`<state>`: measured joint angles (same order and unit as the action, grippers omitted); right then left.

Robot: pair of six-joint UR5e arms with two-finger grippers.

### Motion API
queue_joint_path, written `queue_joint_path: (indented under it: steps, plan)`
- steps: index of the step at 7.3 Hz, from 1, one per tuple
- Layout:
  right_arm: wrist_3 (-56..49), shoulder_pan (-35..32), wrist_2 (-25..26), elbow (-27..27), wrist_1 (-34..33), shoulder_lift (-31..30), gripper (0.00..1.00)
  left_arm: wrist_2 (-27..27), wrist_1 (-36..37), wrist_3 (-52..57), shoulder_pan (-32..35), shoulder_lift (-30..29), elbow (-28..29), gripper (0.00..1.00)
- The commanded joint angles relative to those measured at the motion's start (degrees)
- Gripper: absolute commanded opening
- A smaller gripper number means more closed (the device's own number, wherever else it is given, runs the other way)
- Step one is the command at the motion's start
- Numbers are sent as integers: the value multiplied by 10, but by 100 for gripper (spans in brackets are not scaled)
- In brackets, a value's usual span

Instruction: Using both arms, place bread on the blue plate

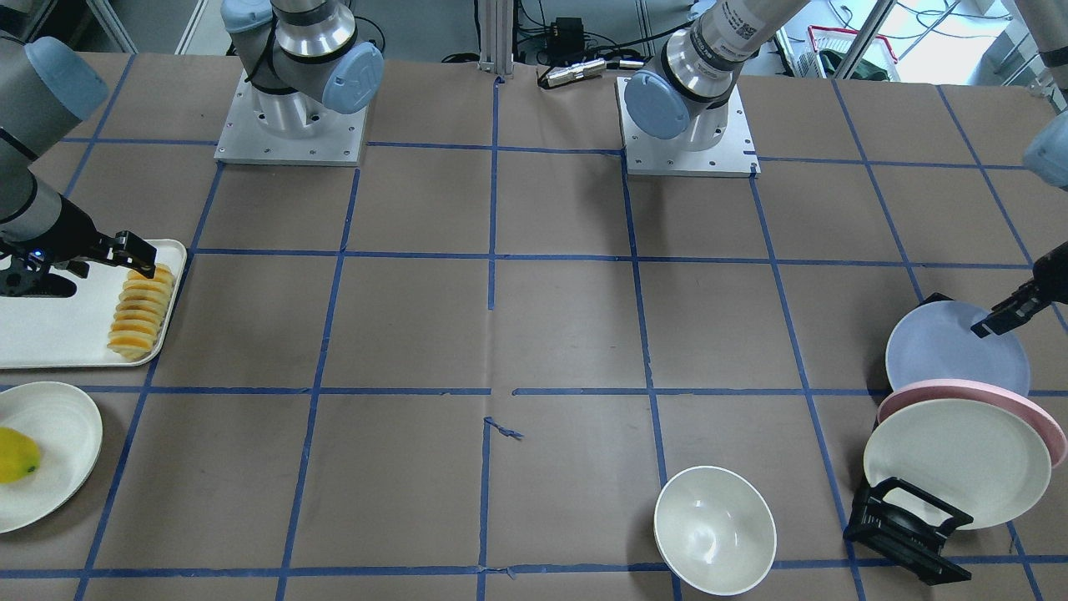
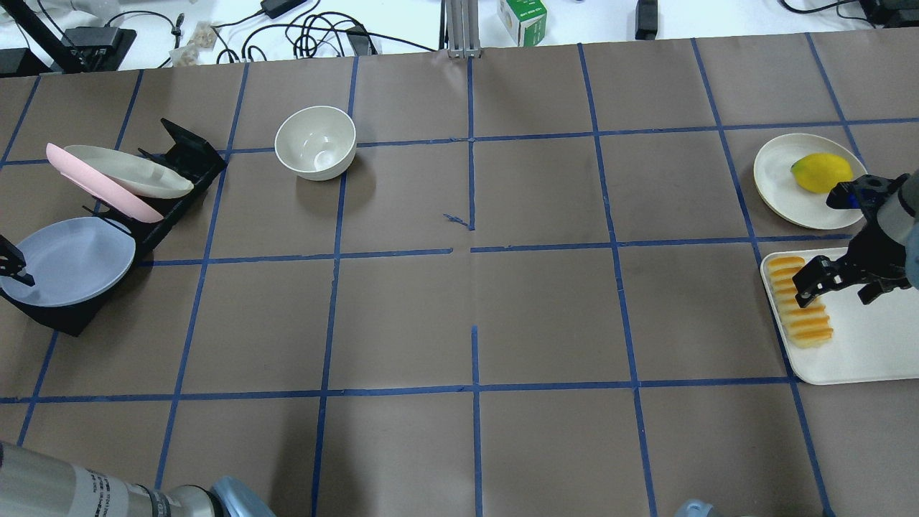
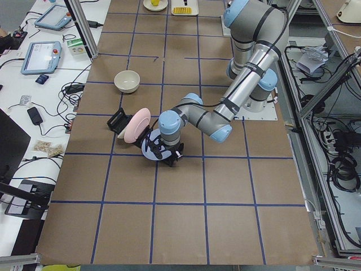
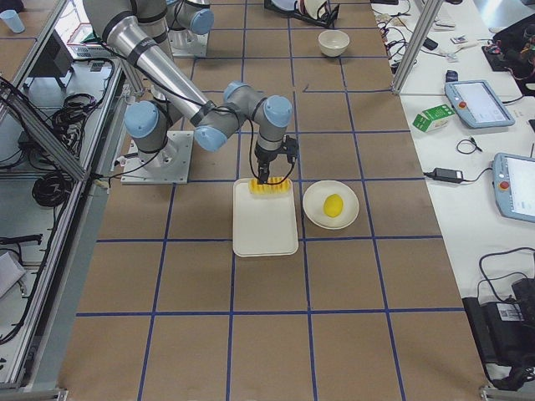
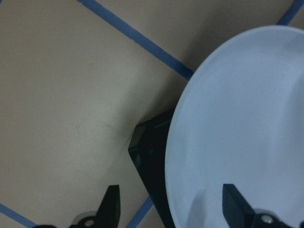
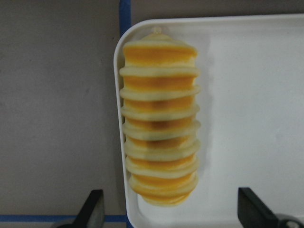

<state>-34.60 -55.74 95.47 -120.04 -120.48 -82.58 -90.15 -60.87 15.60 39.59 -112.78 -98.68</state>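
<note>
Our right claw (image 6: 173, 208) hangs wide open over the near end of the bread (image 6: 159, 118). One finger is outside the rim of the white tray (image 6: 247, 95), over the desk (image 6: 57, 118), and the other is over the tray's bare floor. The loaf lies between the fingers and runs away from the claw along the tray's edge. Neither finger touches it. Just beyond the tray from this claw, a yellow fruit (image 2: 820, 172) sits on a cream plate (image 2: 779, 179).

Our left claw (image 5: 173, 209) is only partly open, astride the rim of the blue plate (image 5: 247, 118). One finger is over the plate's face and the other is outside it, above the desk. The plate leans in a black rack (image 5: 149, 156) under this claw. Behind it in the rack stand a pink plate (image 2: 93, 185) and a larger cream one (image 2: 129, 171). A white bowl (image 2: 316, 142) sits well apart from them, toward the desk's middle.
</note>
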Motion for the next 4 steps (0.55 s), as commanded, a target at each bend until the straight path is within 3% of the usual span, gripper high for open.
queue_joint_path:
  steps: [1,2,4]
  plan:
    - [-2,0,-1,-1,-39,29,100,-2,-1,6,1,3,0,7]
    - [5,0,-2,-1,-38,38,100,-7,-9,6,1,7,0,0]
    - [5,0,-6,-2,-39,48,100,-24,-11,10,2,19,4,0]
